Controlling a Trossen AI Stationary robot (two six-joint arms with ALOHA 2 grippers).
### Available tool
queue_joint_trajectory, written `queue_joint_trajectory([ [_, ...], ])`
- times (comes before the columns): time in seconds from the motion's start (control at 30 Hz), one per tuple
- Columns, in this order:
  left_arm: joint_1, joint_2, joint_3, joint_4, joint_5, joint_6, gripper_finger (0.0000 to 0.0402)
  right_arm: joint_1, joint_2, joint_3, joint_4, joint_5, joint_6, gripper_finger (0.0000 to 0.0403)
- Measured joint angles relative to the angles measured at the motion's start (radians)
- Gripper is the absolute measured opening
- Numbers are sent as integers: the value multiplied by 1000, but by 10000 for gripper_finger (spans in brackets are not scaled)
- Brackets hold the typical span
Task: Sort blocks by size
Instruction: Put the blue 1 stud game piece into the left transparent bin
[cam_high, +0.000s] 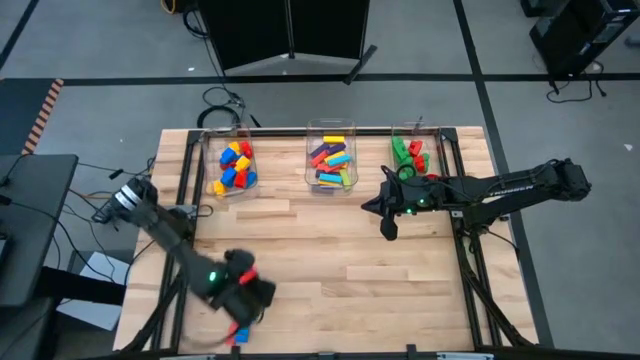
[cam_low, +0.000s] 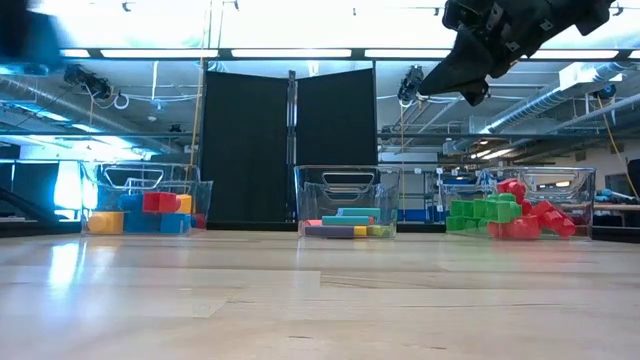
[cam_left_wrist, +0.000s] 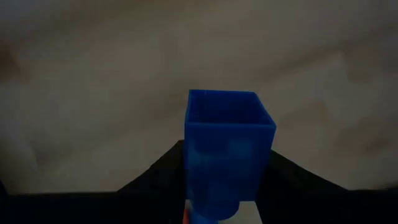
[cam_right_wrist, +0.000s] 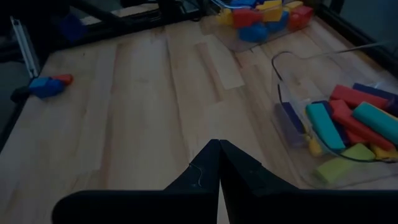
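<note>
One blue block sits clamped between the left gripper fingers at the table's near-left corner; a red block touches another blue block on the table. Rigid, light, smooth plastic: judged slip-prone, best gripped across flat sides. Right gripper, fingers together, hovers empty near the far-right bin.

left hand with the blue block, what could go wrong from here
The left hand holds a blue block at the table's near edge, so a slip could send it off the table. A red block sits on the table, clear of it, and shouldn't get dragged along. The chunky-block bin is far across the table, giving a long carry.
</note>
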Motion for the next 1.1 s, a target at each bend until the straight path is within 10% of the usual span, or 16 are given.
queue_joint_trajectory([
  [0.7, 1075, -182, -9, -91, -24, 1501, 148, 0, 0, 0, -13, 5, 7, 21],
  [1.1, 1555, -182, -223, 233, 197, 1805, 149, 0, 0, 0, -13, 92, 150, 21],
])
